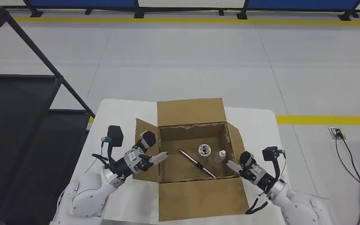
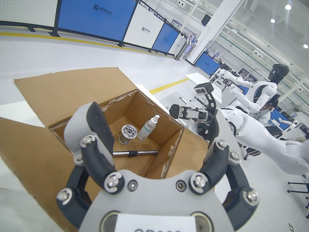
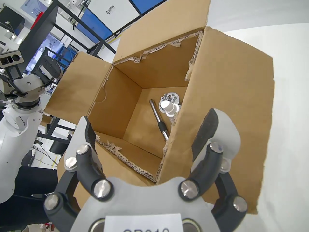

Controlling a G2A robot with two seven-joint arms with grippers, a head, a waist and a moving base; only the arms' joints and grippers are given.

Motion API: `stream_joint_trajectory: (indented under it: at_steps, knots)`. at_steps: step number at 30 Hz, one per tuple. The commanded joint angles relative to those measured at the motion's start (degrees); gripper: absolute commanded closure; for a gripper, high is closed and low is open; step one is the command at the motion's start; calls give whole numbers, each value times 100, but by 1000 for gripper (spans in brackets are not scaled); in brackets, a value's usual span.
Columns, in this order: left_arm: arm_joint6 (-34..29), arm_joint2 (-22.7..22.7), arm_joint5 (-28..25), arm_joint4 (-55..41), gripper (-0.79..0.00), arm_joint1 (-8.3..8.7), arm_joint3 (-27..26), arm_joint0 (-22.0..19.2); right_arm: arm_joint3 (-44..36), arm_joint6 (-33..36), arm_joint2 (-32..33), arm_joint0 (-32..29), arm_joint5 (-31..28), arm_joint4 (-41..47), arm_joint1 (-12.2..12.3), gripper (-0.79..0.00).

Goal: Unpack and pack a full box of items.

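Mostly, the box (image 3: 229, 78) side hides the spray bottle (image 3: 168, 107) from the right wrist camera.

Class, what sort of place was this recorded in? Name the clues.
Probably a robotics test hall: blue-and-white partition panels, a yellow floor line, and another white humanoid robot at a workstation.

Brown cardboard box (image 1: 190, 112) sitting open, flaps splaying outward. Inside: metal rod (image 1: 198, 163) lying diagonally; round metal fitting (image 1: 204, 149) and white spray bottle (image 1: 219, 158) standing beside it.
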Motion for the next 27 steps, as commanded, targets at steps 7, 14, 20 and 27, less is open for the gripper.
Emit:
stream_joint_trajectory:
  at_steps: [7, 14, 20, 27]
  knots:
    - [82, -234, -50, -95, -785, 78, -74, 119, 3, 83, -240, 52, 51, -85, 9, -785]
    - [262, -502, -110, -148, -785, 142, -237, 277, -519, -153, -209, -39, 55, -491, 39, -785]
    - [502, -742, -328, -235, -785, 190, -548, 590, -1570, -296, -228, 26, 65, -1436, 72, -785]
    - [809, -995, -542, -381, -785, 222, -705, 919, -1842, -73, -593, 377, -8, -1834, 69, -785]
